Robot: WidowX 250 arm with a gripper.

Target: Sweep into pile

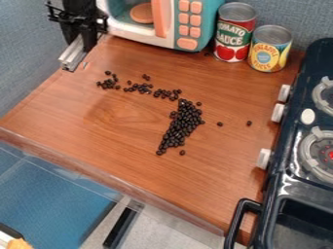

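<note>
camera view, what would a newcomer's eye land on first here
Probably the dark bean-like pieces, dense near the middle of the wood-look counter, with a looser trail running toward the upper left and a few strays to the right. Next, likely the teal and white toy microwave at the back, with two bright cans standing to its right in the picture.
</note>
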